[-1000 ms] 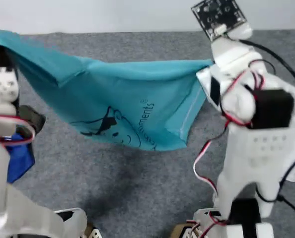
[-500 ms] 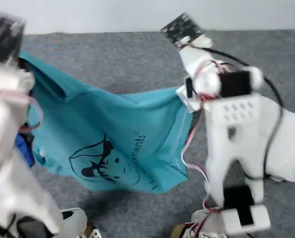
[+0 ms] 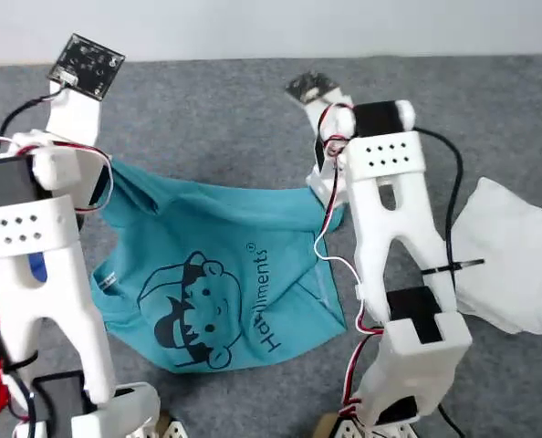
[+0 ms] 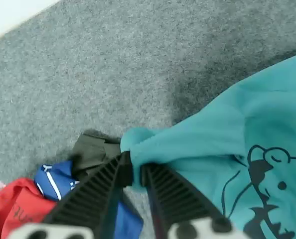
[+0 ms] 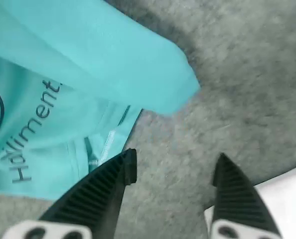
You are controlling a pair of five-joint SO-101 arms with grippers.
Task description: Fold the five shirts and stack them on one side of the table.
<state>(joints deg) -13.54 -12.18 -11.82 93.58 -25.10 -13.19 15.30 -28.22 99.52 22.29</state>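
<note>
Now left gripper (image 4: 134,167) is clamped on a bunched corner of the teal shirt (image 3: 216,274), which lies partly spread, print up, on the grey table (image 3: 216,100) between the 2 arms. Right gripper (image 5: 177,160) hangs with jaws apart, holding nothing, just beside the shirt's edge. Folded white shirt (image 3: 508,255) sits beyond the right arm.

Soft, even light falls from above on the grey table (image 3: 207,100). The teal shirt (image 3: 225,274) casts dark, diffuse shadows beside its raised edges in both wrist views.
</note>
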